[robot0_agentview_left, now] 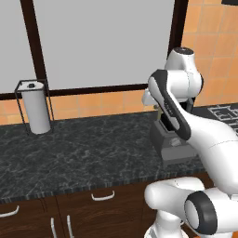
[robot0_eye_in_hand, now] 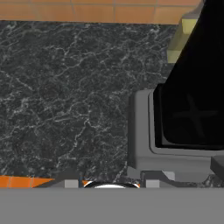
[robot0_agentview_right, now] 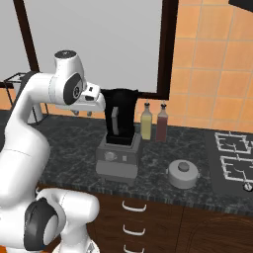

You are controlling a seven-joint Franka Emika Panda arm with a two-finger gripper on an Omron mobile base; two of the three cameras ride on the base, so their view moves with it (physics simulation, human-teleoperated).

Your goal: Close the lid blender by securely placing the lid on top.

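Observation:
The blender [robot0_agentview_right: 120, 123] stands on the dark counter, a black jar on a boxy grey base, and its jar top is uncovered. The lid [robot0_agentview_right: 183, 173], a round light-grey cap with a knob, lies flat on the counter to the right of the blender. My gripper [robot0_agentview_right: 96, 102] hovers just left of the jar's top, apart from the lid. In the hand view the blender [robot0_eye_in_hand: 144, 131] sits at the right, seen from above, and the gripper [robot0_eye_in_hand: 111, 183] barely peeks up at the bottom edge with nothing in it. My arm hides part of the blender [robot0_agentview_left: 174, 148] in the left base view.
Two bottles, one yellow [robot0_agentview_right: 147, 123] and one dark red [robot0_agentview_right: 162, 122], stand just behind and right of the blender. A stove [robot0_agentview_right: 232, 153] lies at the far right. A white paper roll in a wire holder [robot0_agentview_left: 36, 109] stands far left. Tiled wall and a window run behind.

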